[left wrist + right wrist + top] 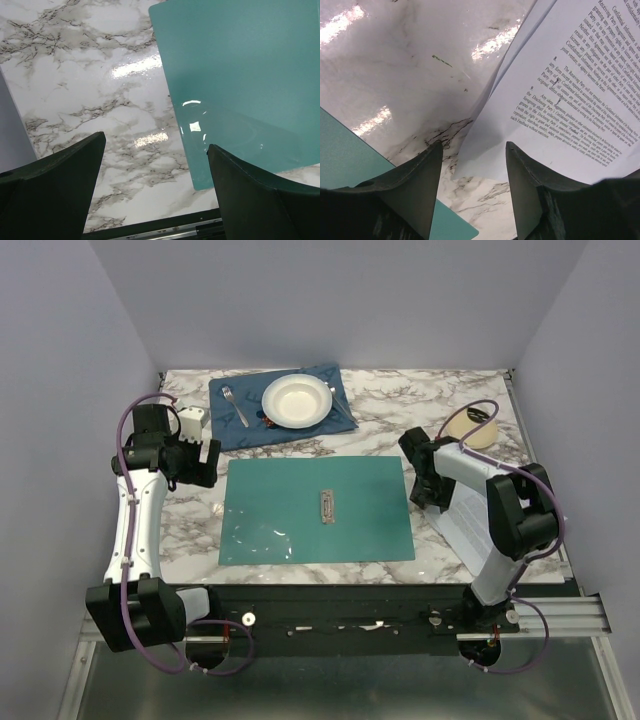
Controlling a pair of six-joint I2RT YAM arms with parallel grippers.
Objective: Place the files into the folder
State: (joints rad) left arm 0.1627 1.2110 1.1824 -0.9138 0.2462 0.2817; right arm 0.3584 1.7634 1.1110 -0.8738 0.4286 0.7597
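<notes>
The right gripper (474, 150) is open about halfway, and its two dark fingers hold nothing. A corner of the files (570, 90) lies just ahead of it, between the fingers and a bit to the right. The files are thin white sheets with small black print. They rest on the shiny marble table (410, 65) and are fanned out a little, so the edge of another sheet peeks out behind the top one.

I think paper like this is very light and floppy. It will bend, slide on the smooth table, and the sheets may slip apart. The near corner or the left edge looks like the best place to pinch. All the sheets should be squeezed together, because a flat sheet is hard to get a finger under.

The teal folder (350, 155) lies flat to the left of this gripper, close by but not touching the paper.

The left gripper (156, 142) is wide open and empty too. The folder's corner is just ahead of it, to the right.
</notes>
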